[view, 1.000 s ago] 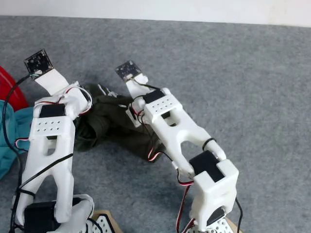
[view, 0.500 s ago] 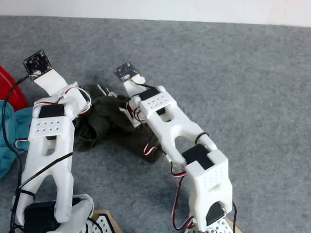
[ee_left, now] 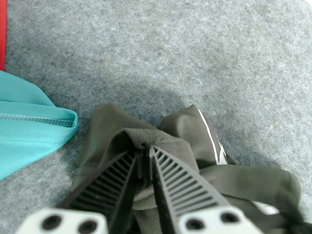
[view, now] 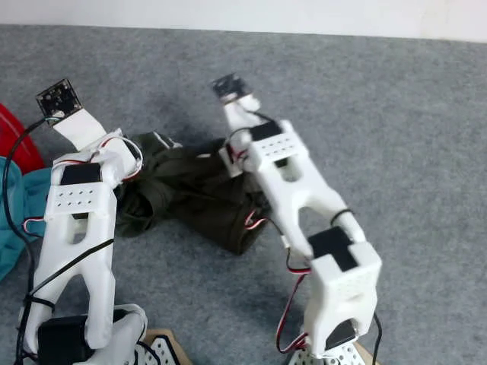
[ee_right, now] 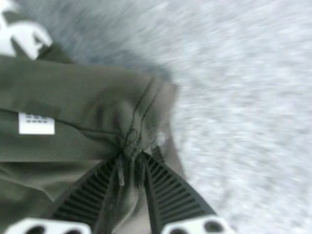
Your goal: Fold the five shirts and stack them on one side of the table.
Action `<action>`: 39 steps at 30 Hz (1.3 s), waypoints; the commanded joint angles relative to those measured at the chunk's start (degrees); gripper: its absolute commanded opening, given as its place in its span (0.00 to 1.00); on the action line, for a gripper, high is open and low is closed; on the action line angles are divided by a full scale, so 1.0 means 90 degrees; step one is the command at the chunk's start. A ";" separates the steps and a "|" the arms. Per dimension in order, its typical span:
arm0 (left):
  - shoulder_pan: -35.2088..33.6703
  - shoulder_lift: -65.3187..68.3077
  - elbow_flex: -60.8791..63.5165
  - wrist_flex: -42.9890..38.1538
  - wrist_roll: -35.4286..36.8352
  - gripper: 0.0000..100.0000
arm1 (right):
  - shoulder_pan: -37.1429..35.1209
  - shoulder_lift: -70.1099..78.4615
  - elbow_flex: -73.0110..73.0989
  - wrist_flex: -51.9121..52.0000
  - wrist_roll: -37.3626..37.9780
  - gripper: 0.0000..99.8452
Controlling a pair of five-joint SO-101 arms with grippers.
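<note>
— Grippers?
— Left gripper (ee_left: 144,155) closed tight on the olive shirt (view: 190,205); right gripper (ee_right: 130,157) likewise (pinching a seam).
— Location?
— Crumpled on the grey table (view: 396,122), near a teal shirt (ee_left: 24,131).

An olive shirt (view: 204,204), a teal shirt (view: 21,207), grey table (view: 396,114).

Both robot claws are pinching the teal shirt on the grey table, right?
No. It is the dark green shirt they pinch, not the teal shirt. The left wrist view shows the left gripper shut on it, with the teal shirt lying ungripped; the right wrist view shows the right gripper shut on it too.
</note>
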 commanded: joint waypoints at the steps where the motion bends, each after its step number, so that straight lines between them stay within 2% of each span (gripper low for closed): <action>1: -0.0044 -0.0034 -0.0034 -0.0107 0.0059 0.01 | 0.0317 -0.0845 0.0073 0.0083 0.0059 0.01; 12: -0.0044 -0.0034 -0.0034 -0.0107 0.0068 0.01 | 0.0327 -0.3326 0.1695 0.0103 0.0059 0.01; 17: -0.0103 -0.0103 -0.0132 -0.0107 0.0078 0.01 | 0.0503 -0.4781 0.2300 0.0679 0.0098 0.01; 21: -0.0357 -0.0103 -0.0464 -0.0078 0.0088 0.01 | 0.0601 -0.5573 0.2486 0.1255 0.0518 0.01; 39: -0.0493 -0.0093 -0.0269 -0.0107 0.0088 0.01 | 0.0571 -0.5719 0.3766 0.0435 0.0557 0.01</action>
